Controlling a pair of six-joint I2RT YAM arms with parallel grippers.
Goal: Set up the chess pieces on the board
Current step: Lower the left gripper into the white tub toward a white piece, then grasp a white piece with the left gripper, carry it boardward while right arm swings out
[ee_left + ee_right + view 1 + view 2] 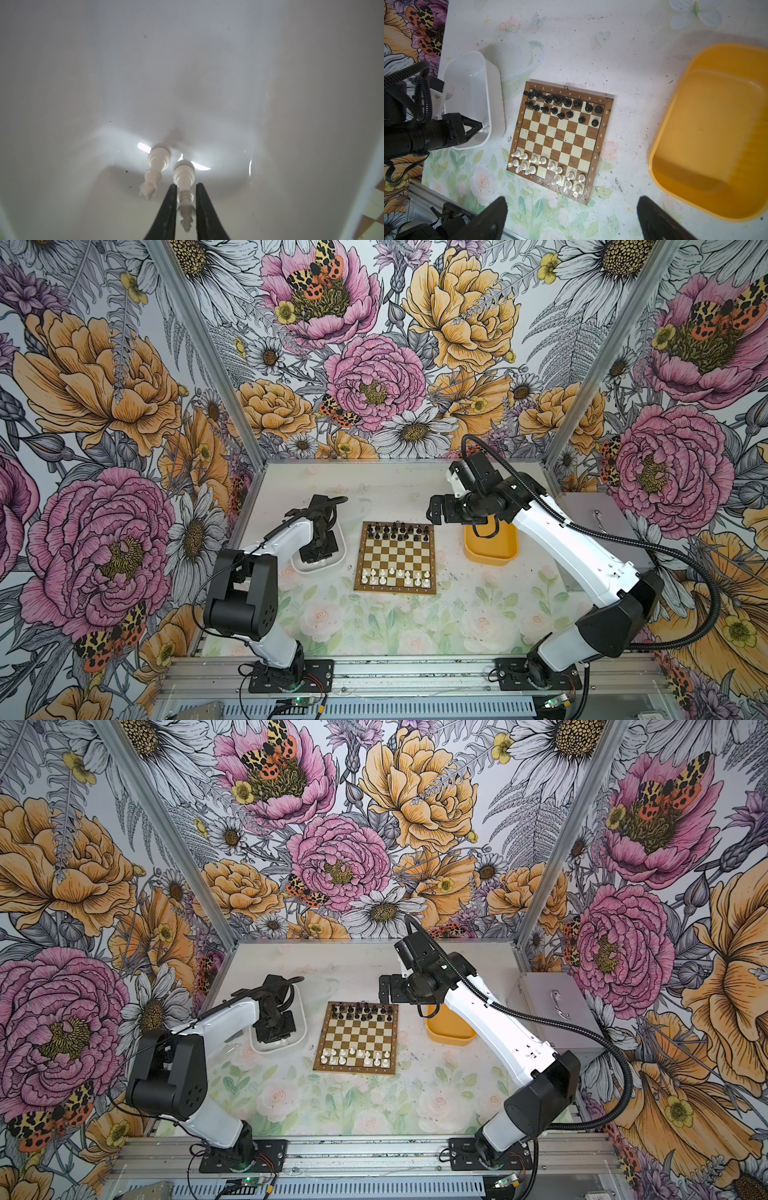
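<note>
White plastic is filling the left wrist view: we are looking into the white rectangular plastic tray. There the left gripper is pinching a tall white plastic chessman by its neck. Its black fingers are standing narrow, one on each side of the piece, whose round base is pointing away from the wrist. Just beside it a white crowned chessman is lying on its side, free of the fingers.

In both top views we are seeing the left arm bending sharply at its black elbow. Its white forearm is reaching toward the far wall and its wrist is tipping steeply down into the tray.

The right arm is stretching up from its base on the near rail, and its wrist is turning back toward the middle. The right gripper is hovering level above the far right corner of the small square brown-and-cream chessboard. Its jaws are standing wide apart with nothing between them. The orange-yellow plastic tray is sitting under that forearm, right of the board.

On the board, the black chess pieces are filling the two far rows, and the white chess pieces are standing in the two near rows.
</note>
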